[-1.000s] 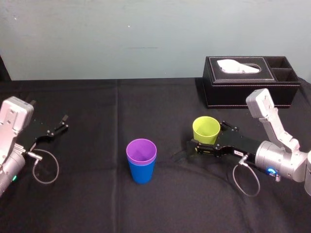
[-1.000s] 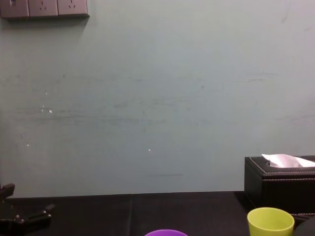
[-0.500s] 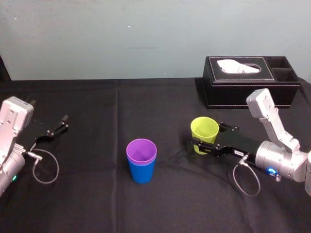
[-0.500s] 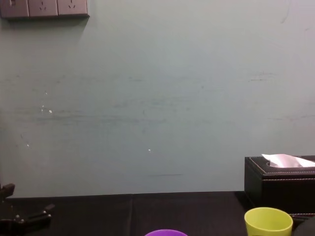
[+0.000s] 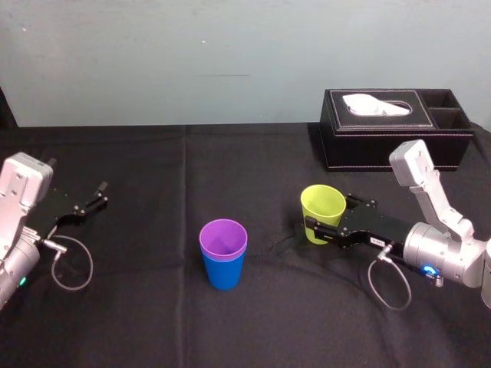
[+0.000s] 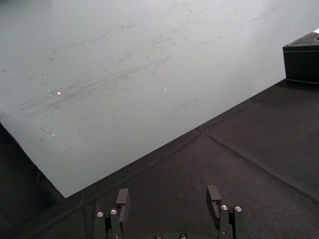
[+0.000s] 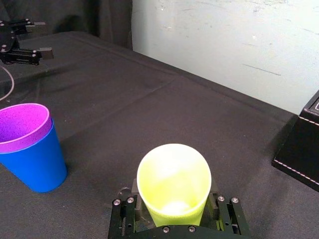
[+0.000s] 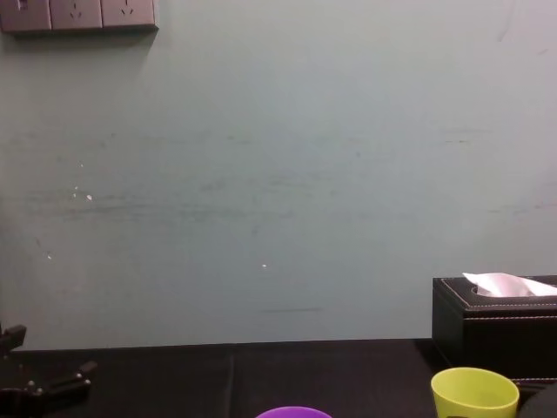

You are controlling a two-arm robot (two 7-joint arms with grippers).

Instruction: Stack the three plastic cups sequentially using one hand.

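Right pincer (image 5: 315, 231) gripping lime cup (image 5: 323, 207), purple cup (image 5: 223, 237) well apart

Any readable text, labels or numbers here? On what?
Small white label behind the right end effector, which grips the lime cup: too small to read.
No print visible on the purple cup, blue cup or tissue box.
No marking visible on the left end effector, parked open at the left of the table.
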